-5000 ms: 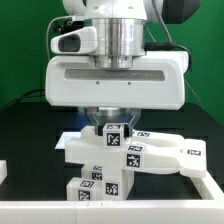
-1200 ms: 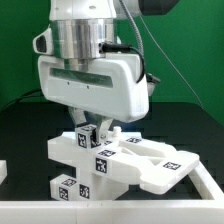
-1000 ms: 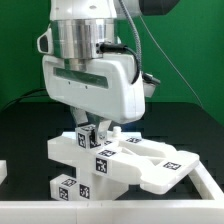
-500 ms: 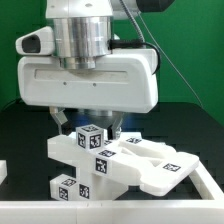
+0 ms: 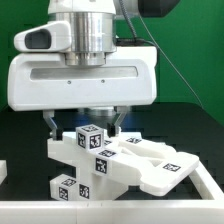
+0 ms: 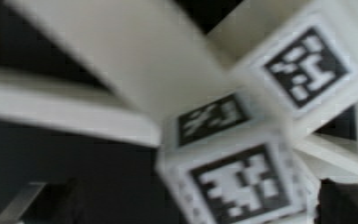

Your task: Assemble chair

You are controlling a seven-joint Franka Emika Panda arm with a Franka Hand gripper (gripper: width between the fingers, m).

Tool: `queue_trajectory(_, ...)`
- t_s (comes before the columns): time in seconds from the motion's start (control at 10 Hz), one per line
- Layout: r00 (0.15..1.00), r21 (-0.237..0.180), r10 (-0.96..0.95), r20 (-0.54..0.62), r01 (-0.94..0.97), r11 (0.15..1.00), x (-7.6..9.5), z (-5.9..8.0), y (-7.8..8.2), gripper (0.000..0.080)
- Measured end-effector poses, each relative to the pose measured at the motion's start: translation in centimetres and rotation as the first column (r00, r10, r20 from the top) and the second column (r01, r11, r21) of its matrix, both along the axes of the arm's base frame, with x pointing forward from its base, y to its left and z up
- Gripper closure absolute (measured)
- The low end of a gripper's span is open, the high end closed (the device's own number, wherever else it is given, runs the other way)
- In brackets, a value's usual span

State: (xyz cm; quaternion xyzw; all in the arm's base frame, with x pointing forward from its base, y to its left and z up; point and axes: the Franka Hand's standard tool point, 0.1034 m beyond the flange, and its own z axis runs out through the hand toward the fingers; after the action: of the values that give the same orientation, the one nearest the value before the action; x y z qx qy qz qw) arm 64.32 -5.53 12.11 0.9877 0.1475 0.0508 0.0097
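Hovering just above the chair [image 5: 125, 160] in the exterior view, the gripper [image 5: 83, 124] stands wide; fingers [image 5: 48, 124] flank the upright tagged post [image 5: 92, 137], apparently not touching it; chair sits part-built on the black table [image 5: 16, 140]. Judged light, rigid, smooth plastic, possibly slippery; best pinched across the post's flat faces. Wrist view: blurred white parts and tags [image 6: 247, 182] very close; fingers not discernible.

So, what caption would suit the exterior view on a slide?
Open gripper straddling the tagged post of a part-built white chair.
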Motion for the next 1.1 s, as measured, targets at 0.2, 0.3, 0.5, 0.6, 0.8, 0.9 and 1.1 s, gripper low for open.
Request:
queue_trajectory(0.2, 0.999, -0.003, 0.032, 0.008, -0.032, 0.999, -0.28, -0.13, -0.43, 0.0150)
queue_trajectory(0.3, 1.000, -0.002, 0.017, 0.008, -0.017, 1.000, -0.28, -0.19, -0.43, 0.0265)
queue_trajectory(0.5, 0.999, 0.007, -0.051, 0.008, 0.051, 0.999, -0.28, -0.22, -0.44, 0.0401)
queue_trajectory(0.6, 0.992, 0.014, -0.124, 0.008, 0.124, 0.992, -0.27, -0.21, -0.47, 0.0517)
queue_trajectory(0.8, 0.969, 0.029, -0.248, 0.006, 0.248, 0.968, -0.27, -0.21, -0.48, 0.0517)
queue_trajectory(0.9, 0.950, 0.036, -0.311, 0.005, 0.311, 0.950, -0.25, -0.20, -0.49, 0.0517)
queue_trajectory(1.1, 0.879, 0.053, -0.478, -0.001, 0.477, 0.877, -0.27, -0.20, -0.85, 0.0517)
